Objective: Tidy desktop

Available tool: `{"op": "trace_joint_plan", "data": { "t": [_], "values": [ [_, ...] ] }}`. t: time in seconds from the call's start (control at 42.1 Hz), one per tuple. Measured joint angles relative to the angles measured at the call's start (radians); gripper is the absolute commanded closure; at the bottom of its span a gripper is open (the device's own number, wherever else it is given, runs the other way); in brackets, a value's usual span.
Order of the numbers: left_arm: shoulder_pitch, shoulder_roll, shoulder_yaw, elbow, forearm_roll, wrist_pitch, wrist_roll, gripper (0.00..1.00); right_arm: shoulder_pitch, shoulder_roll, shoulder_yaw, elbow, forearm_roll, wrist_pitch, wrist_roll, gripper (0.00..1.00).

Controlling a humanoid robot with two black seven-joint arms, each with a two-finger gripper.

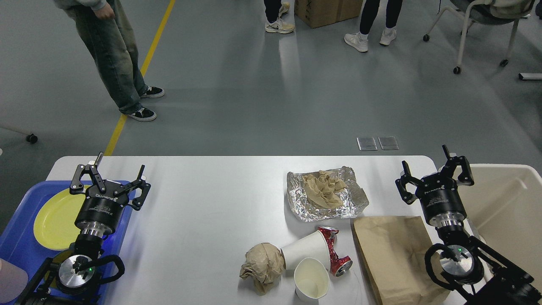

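The white desktop [203, 212] filled the lower half of the view. At its left edge a blue tray [25, 241] with a yellow plate [53, 218] was seen, and at its right edge a cream bin [508, 199]. The left gripper [111, 178] was held over the tray's right rim, fingers spread wide and empty. The right gripper [435, 171] was likewise spread wide, holding nothing, near the bin. On the desktop lay crumpled foil [313, 207] with brown paper [324, 188], two paper cups [311, 277], a crushed red can [334, 252], a paper ball [262, 264] and a brown bag [394, 254].
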Motion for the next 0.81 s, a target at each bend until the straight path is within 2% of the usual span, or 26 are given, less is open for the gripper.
{"op": "trace_joint_plan", "data": {
  "t": [0.166,0.261,0.546,0.665,0.808],
  "values": [
    [-0.008,-0.002,0.013,0.016,-0.001,-0.004,-0.086,0.04,0.000,0.000,0.000,0.000,0.000,0.000,0.000,0.00],
    [-0.009,-0.002,0.014,0.016,-0.002,-0.006,-0.097,0.04,0.000,0.000,0.000,0.000,0.000,0.000,0.000,0.00],
    [-0.011,0.001,0.015,0.017,-0.004,-0.009,-0.093,0.04,0.000,0.000,0.000,0.000,0.000,0.000,0.000,0.00],
    [-0.013,0.003,0.015,0.030,-0.022,-0.034,-0.055,0.04,0.000,0.000,0.000,0.000,0.000,0.000,0.000,0.00],
    [-0.014,0.002,0.015,0.038,-0.033,-0.041,-0.045,0.04,0.001,0.000,0.000,0.000,0.000,0.000,0.000,0.00]
  ]
}}
